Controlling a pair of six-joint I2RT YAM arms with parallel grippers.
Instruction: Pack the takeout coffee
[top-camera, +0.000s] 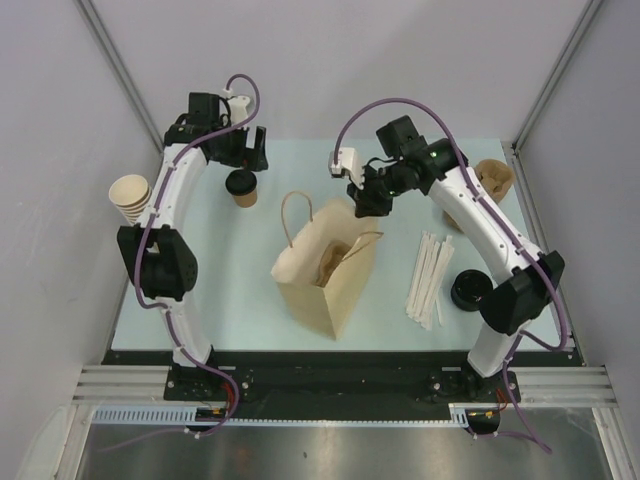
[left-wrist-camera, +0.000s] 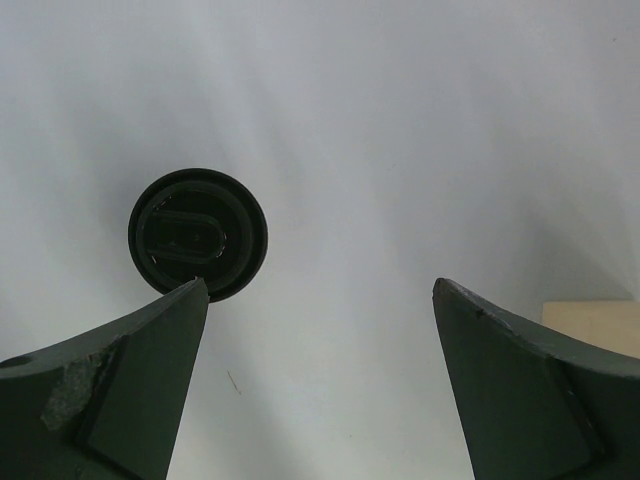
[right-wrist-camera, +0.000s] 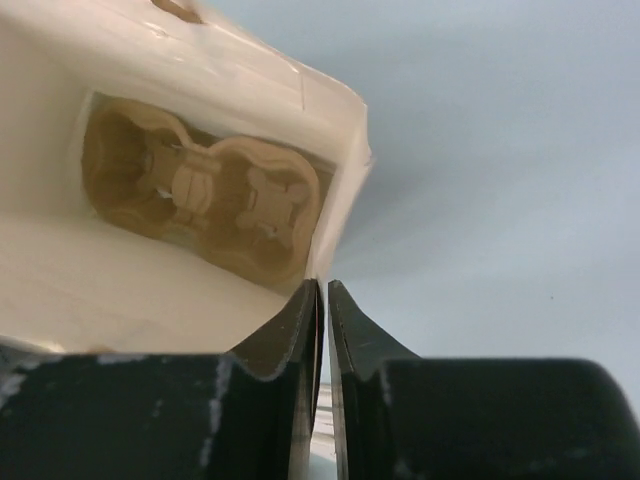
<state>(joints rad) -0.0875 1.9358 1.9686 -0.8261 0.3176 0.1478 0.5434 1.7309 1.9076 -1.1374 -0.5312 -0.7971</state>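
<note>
Left to right: at the table's left edge lies a stack of nested cups. Beside it, toward the back, the left pincer hangs with its jaws spread as wide as they go, holding nothing. The coffee cup, capped with a black lid, stands upright on the table just in front of it. The cup looks light and thin-walled, likely to buckle under a hard squeeze. It is probably best gripped around its sides below the lid and kept upright.

At centre stands an open paper bag, with the pulp carrier tray lying at its bottom. The right pincer sits at the bag's far rim, its jaws all but closed with only a sliver between them. Whether they pinch the paper cannot be told.

To the right lie wrapped sticks, then spare black lids.
</note>
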